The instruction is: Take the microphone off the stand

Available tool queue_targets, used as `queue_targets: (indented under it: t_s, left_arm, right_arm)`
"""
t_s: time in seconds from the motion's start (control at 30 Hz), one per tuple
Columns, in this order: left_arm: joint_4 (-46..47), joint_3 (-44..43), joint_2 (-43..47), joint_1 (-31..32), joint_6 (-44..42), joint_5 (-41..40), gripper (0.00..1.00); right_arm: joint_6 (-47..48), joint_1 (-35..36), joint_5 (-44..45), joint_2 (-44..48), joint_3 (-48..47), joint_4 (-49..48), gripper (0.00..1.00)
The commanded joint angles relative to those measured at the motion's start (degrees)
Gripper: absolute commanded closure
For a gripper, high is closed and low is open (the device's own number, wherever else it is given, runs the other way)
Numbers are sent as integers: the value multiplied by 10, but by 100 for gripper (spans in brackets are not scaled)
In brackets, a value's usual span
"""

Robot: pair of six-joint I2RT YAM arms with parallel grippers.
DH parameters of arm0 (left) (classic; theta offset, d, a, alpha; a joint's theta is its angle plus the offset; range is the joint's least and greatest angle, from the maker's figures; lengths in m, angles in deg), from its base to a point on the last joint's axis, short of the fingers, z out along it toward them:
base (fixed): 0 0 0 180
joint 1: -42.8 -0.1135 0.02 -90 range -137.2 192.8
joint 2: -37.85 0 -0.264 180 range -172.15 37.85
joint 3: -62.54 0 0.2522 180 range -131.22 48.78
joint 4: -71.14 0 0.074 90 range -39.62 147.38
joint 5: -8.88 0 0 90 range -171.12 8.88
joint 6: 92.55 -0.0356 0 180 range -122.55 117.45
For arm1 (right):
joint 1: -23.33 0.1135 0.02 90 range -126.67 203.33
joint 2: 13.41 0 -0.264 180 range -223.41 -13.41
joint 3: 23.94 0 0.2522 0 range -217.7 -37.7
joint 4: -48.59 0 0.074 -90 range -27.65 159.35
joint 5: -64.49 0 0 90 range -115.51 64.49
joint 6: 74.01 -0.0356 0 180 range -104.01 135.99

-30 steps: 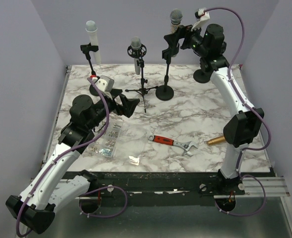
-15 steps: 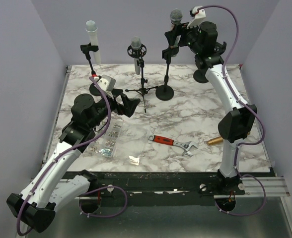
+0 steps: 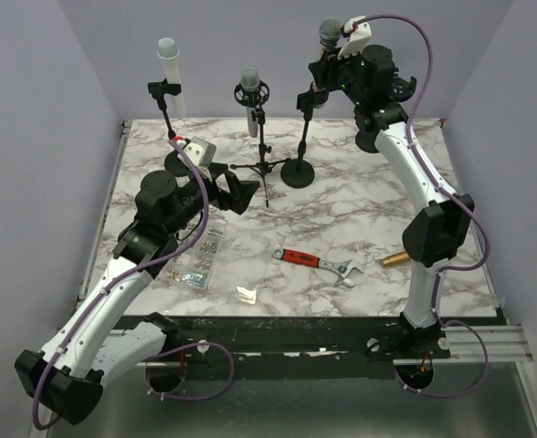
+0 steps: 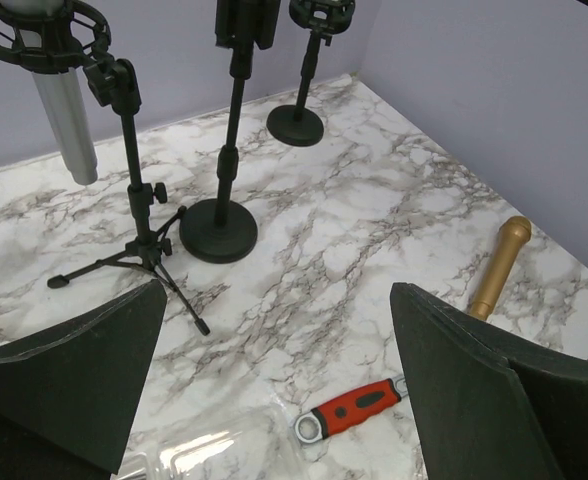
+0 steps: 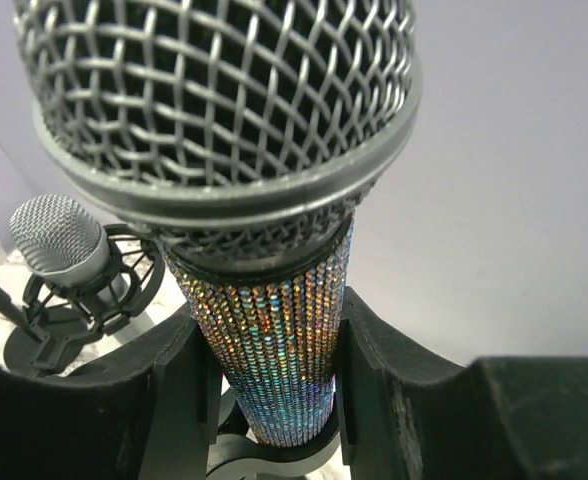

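Pinches microphone (image 5: 274,330) handle between right fingers (image 5: 174,390), just under mesh head (image 5: 214,90), presumably to draw it up from stand (image 3: 298,172); holds left fingers (image 4: 74,370) spread, idle above table (image 4: 374,230).

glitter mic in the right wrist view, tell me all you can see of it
The mic stands upright in its stand at the back of the table. Silver wire-mesh head with a metal ring, then a slim body covered in iridescent rhinestones. The right pincer clasps the body just below the head, fingers against both sides. Its lower end is hidden.
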Motion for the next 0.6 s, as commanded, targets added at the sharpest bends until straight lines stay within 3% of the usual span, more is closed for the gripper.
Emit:
queue_targets:
  t_s: [0.0,0.27,0.57]
  left_arm:
    - [52,16,-11,3,-3,12,1]
    - [64,-34,-78,12,72,48,1]
    - [95,-97,-161,47,117,14,1]
  right_arm:
    - [-29,8,12,59,42,30,99]
    - [-55,23,38,122,79,91,99]
    - [-70,33,36,169,115,135,99]
